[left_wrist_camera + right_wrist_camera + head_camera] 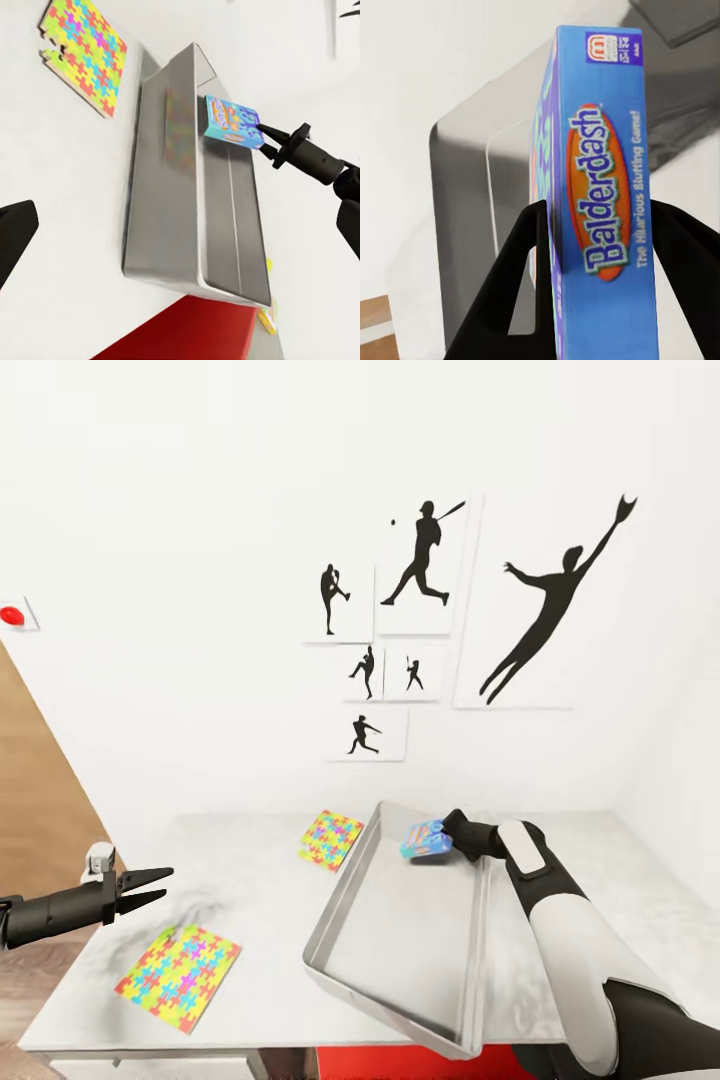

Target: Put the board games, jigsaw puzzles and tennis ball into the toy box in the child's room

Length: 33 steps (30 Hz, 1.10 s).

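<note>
Balderdash board game (427, 841) hangs clenched in your right claw (452, 838) over the toy box (400, 940) on the bench (250, 920), left claw (155, 887) spread idle; wrist views confirm the grasp (596, 225), so lower and release next.

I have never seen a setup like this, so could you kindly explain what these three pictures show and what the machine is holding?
It is a simulated two-armed robot. The wide picture comes from its head camera; the other two from cameras near each claw. On the pale table stand a grey toy box and two jigsaw puzzles: one by the box's far corner, one near the front edge. The right claw grips a blue board game, printed Balderdash, above the box. The left claw is open, holding nothing, above the table's left end.
</note>
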### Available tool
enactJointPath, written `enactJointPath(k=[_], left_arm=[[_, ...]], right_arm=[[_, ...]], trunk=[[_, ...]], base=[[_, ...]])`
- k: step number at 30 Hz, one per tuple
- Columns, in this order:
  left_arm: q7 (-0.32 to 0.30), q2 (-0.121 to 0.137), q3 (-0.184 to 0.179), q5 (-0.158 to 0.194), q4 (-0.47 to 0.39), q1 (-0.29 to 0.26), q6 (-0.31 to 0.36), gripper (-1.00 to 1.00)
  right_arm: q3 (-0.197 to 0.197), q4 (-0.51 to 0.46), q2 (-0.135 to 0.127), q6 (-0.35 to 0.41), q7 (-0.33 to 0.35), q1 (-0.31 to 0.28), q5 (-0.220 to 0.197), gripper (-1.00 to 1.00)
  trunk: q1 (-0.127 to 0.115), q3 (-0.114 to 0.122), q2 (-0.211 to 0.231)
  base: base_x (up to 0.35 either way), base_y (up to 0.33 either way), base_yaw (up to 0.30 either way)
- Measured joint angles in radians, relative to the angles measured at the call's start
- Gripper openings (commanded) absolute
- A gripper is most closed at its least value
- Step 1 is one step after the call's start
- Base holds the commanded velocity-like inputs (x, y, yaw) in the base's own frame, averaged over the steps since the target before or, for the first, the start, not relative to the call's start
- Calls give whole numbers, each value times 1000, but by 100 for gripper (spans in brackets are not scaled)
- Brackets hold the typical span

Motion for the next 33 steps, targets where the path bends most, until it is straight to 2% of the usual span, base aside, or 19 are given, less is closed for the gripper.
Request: enactJointPath(k=[33], left_arm=[[0,-2,-4,0,0,0,0,100]], right_arm=[[2,-4,-3,-11,1,-1,1,-100]], trunk=[[0,-54,0]], base=[[0,0,0]])
